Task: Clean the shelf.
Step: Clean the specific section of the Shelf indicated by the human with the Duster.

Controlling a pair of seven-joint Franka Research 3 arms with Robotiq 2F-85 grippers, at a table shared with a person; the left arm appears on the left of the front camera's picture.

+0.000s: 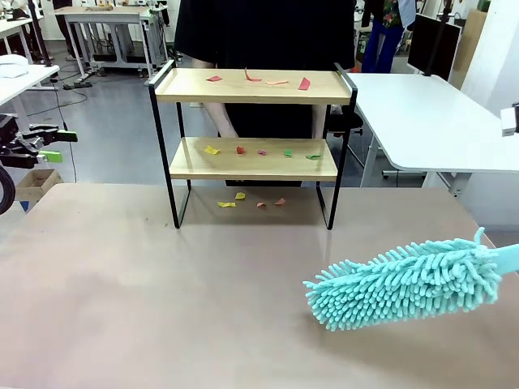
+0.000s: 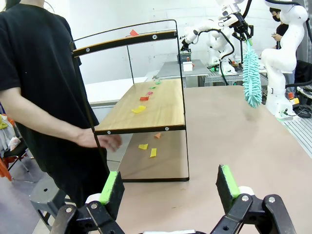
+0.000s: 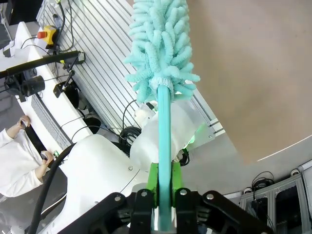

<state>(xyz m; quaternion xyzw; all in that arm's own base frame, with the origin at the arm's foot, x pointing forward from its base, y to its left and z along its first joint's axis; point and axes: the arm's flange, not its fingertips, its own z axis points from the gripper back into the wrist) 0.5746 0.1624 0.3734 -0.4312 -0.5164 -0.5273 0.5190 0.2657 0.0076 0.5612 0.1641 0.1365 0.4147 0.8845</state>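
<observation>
Where the shelf (image 1: 186,86) stood at the far middle of the matte brown table (image 1: 122,292), the front view showed two pale wooden boards in a thin black frame, strewn with small coloured paper scraps (image 1: 304,83); a fluffy teal duster (image 1: 405,282) hung over the table's right side; in the left wrist view the left gripper (image 2: 169,187) gaped wide, holding nothing, and a person's hand (image 2: 105,141) lay near the frame's end; in the right wrist view the right gripper (image 3: 165,180) pinched the duster's smooth handle tight.
</observation>
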